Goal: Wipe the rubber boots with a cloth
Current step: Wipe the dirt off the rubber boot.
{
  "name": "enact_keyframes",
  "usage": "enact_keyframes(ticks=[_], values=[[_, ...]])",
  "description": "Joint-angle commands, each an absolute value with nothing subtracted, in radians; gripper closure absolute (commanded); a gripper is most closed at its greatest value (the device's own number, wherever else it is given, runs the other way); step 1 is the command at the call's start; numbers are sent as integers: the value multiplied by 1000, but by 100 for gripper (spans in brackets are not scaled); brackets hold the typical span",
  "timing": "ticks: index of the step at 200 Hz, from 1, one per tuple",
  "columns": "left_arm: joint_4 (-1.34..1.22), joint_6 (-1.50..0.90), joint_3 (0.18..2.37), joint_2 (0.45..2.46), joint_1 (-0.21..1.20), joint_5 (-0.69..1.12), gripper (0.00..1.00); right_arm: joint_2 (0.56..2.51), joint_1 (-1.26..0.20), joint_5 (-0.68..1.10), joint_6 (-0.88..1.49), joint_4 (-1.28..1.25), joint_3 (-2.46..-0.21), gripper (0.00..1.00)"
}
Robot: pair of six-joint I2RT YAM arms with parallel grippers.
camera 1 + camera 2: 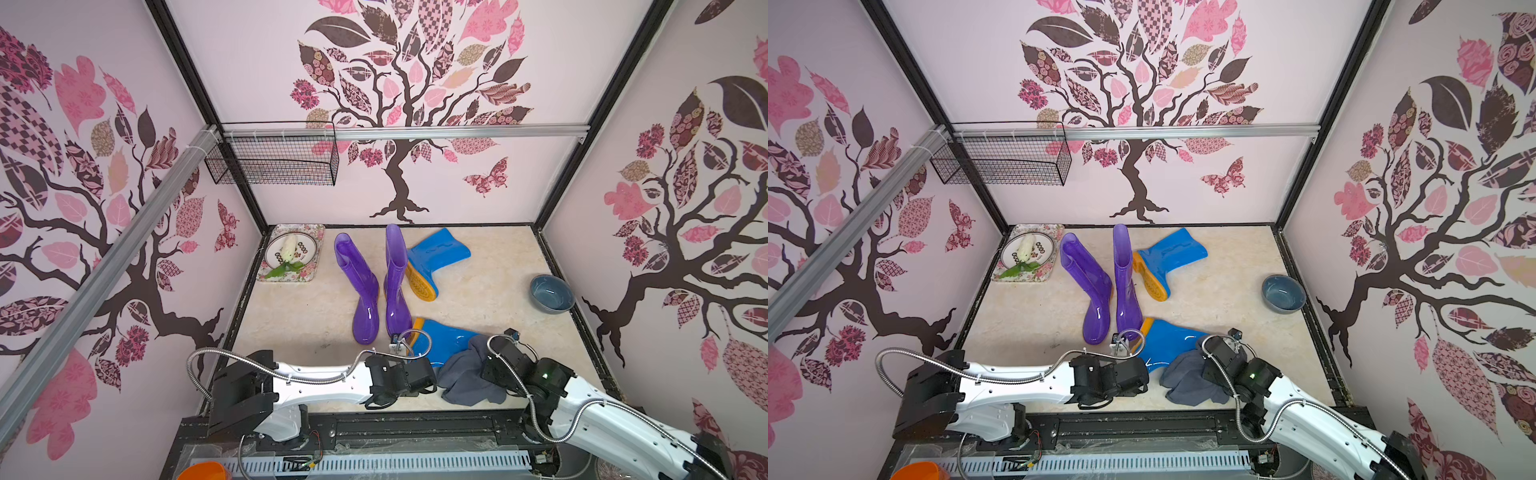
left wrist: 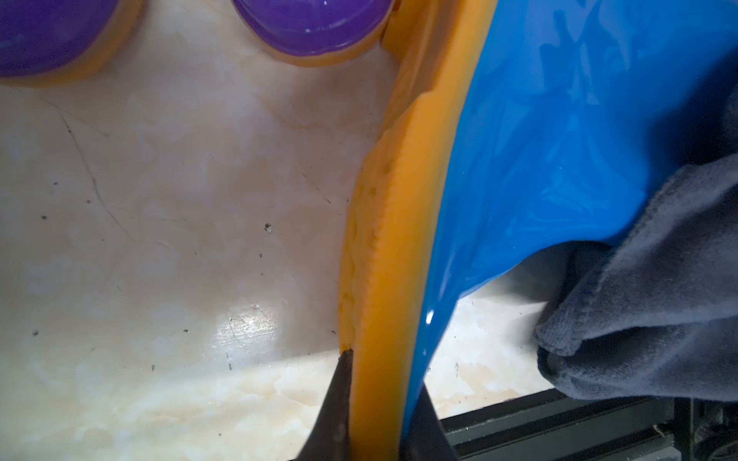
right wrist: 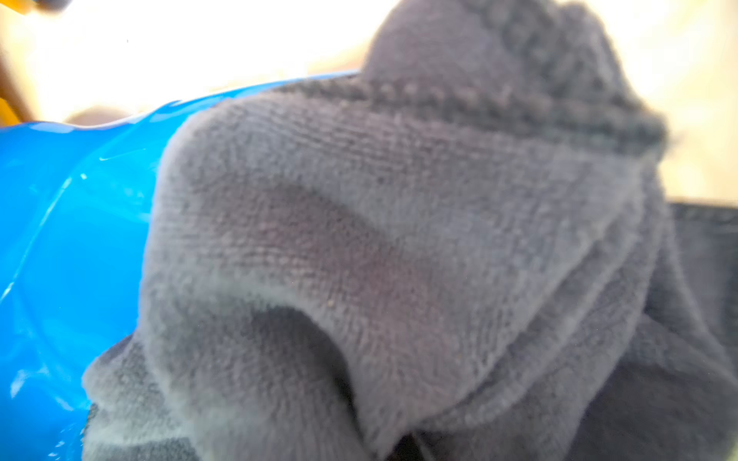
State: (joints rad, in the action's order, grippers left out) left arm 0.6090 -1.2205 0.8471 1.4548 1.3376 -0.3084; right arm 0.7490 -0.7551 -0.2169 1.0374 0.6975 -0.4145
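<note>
**Top view.** On the marble table, your two purple boots stand upright at frame centre. The far blue boot lies just right of them, and the near blue boot lies at lower centre. The cloth drapes over the near boot's shaft. Your right gripper is clenched in the cloth. Your left gripper pinches the near boot's orange sole.
</note>
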Motion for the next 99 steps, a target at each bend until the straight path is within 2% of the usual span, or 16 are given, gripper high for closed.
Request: enact_keyframes(ticks=[1,11,34,57,76,99], values=[[566,-1221,819,1484,1337,-278,100,852,-734,-123,880,485,-553,100],[562,-1220,814,1491,1339,-278,100,959,-725,-46,814,397,-629,100],[566,-1217,816,1503,1341,-282,100,1245,-696,42,744,365,-819,100],[582,-1221,819,1496,1345,-295,100,1411,-558,228,778,309,-842,100],[595,-1223,817,1480,1350,-301,100,1427,-447,238,810,314,-769,100],[595,-1226,812,1471,1354,-303,100,1283,-416,34,836,430,-689,100]])
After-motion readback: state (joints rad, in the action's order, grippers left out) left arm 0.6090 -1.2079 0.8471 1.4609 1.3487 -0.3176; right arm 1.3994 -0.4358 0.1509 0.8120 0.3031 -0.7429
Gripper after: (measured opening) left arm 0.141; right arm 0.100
